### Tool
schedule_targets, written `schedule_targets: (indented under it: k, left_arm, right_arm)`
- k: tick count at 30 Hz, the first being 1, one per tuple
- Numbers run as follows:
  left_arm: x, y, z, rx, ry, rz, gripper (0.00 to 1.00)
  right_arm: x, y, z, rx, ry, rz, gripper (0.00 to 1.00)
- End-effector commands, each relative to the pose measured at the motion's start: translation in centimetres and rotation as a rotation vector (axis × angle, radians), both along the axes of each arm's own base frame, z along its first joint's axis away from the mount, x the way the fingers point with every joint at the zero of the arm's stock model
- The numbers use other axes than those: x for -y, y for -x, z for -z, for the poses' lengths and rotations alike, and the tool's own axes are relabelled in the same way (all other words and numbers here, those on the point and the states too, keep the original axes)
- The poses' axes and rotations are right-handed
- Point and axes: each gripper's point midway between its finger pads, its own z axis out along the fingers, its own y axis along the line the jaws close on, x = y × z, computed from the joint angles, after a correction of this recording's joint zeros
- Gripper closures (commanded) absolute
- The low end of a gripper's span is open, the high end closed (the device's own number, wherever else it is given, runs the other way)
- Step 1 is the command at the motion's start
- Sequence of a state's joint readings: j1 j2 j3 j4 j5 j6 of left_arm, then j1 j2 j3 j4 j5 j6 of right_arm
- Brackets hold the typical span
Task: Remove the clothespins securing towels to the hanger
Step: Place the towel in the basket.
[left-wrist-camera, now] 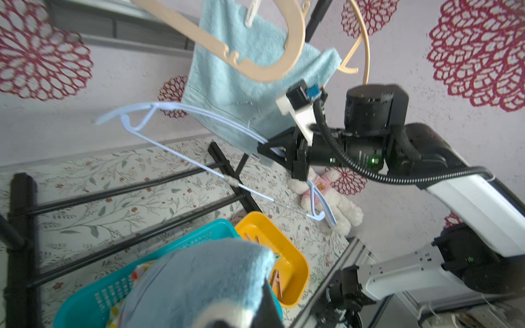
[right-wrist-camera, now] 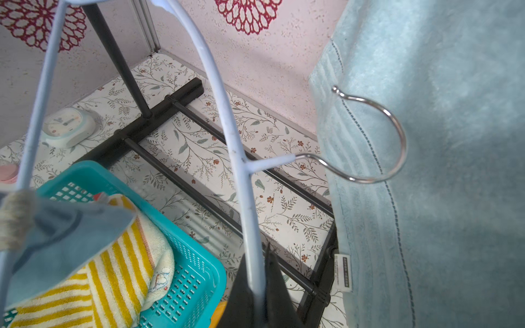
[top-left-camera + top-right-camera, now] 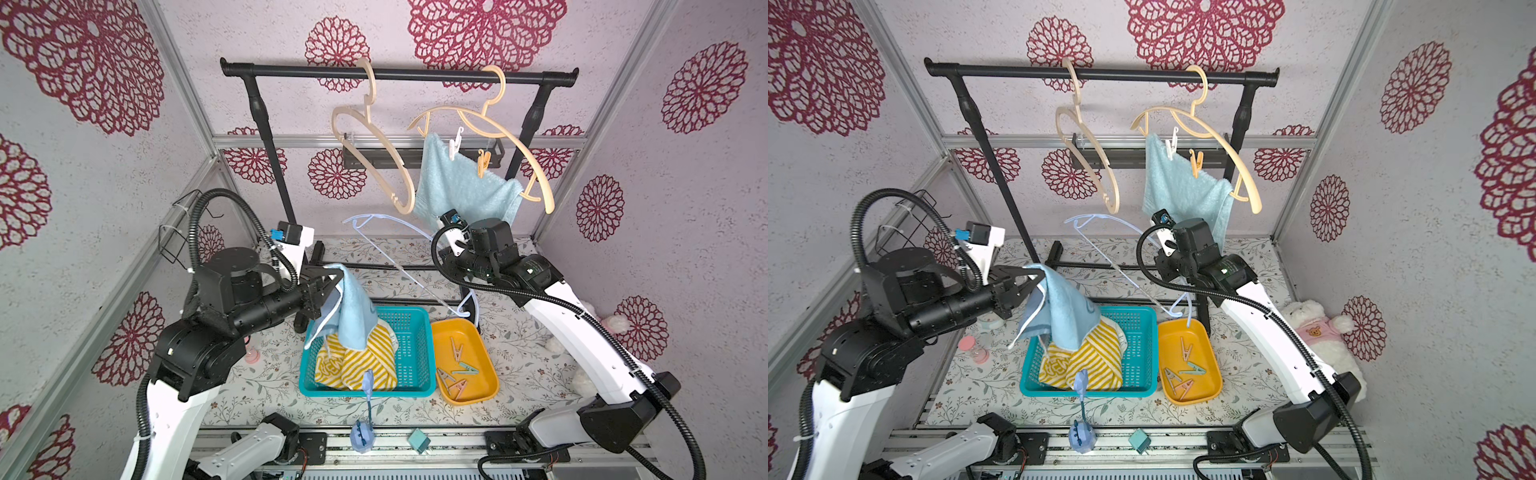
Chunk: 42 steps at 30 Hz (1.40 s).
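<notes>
— While both of your jaws are occupied, tell me what each one has.

— My left jaws are closed tight on an edge of the lettered blue towel [image 3: 349,307]. It hangs from them above the teal basket [image 3: 409,328], and its lower end seems to touch the striped towel [image 3: 365,361] inside. My right jaws are closed too, on the thin arm of the pale blue hanger [image 2: 235,142]. This hanger carries nothing and sticks out slanted over the worktop.

— And the clothespins?

— Four loose clothespins [image 3: 457,365] lie in the yellow tray [image 3: 446,332] just beside the basket. Two are on duty: the white clothespin [image 3: 455,143] and the orange-yellow clothespin [image 3: 483,163]. Both pinch the plain blue towel [image 3: 461,191] to the beige hanger [image 3: 523,149] on the black rail [image 3: 415,75].

— Which way do they lie from you?

— They are above my right jaws and further back, toward the wall. My right wrist is just under this towel's lower edge, while my left jaws are off to the left and well apart from it. So the right arm is nearer, I judge. Each of the two stands almost upright, handles up and mouth down.

— So what does the next move ask?

— I think the right jaws must first let the empty hanger go. Then they can rise and squeeze the handles from above, across the long axis.
</notes>
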<state>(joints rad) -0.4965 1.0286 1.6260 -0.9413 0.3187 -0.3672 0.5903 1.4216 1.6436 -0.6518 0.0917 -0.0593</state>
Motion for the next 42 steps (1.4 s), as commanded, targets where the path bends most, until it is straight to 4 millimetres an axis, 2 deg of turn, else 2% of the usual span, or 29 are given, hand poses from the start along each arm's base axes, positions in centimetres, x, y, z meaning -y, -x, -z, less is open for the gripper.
schedule_targets:
  k: [1, 14, 20, 29, 38, 42]
  left_arm:
    - [1.8, -0.5, 0.6, 0.004, 0.005, 0.044, 1.0]
    - [5.4, -1.8, 5.0, -0.051, -0.035, 0.109, 1.0]
    - [6.9, -2.5, 8.4, -0.099, -0.049, 0.124, 1.0]
    - [8.4, -4.1, 11.9, -0.112, -0.064, 0.115, 1.0]
    - [10.7, -3.6, 14.6, -0.132, -0.032, 0.194, 1.0]
    - [11.3, -3.5, 16.8, -0.168, -0.044, 0.206, 1.0]
  right_arm:
    - [0.9, -0.9, -4.1, 0.101, -0.078, 0.073, 1.0]
    - [1.5, -0.6, -4.2, 0.105, -0.092, 0.09, 1.0]
    - [1.8, -0.4, -3.9, 0.102, -0.087, 0.09, 1.0]
    - [2.0, -0.2, -3.8, 0.101, -0.09, 0.087, 1.0]
    - [1.9, -0.3, -3.2, 0.094, -0.09, 0.083, 1.0]
    - [1.8, -0.4, -2.9, 0.09, -0.092, 0.08, 1.0]
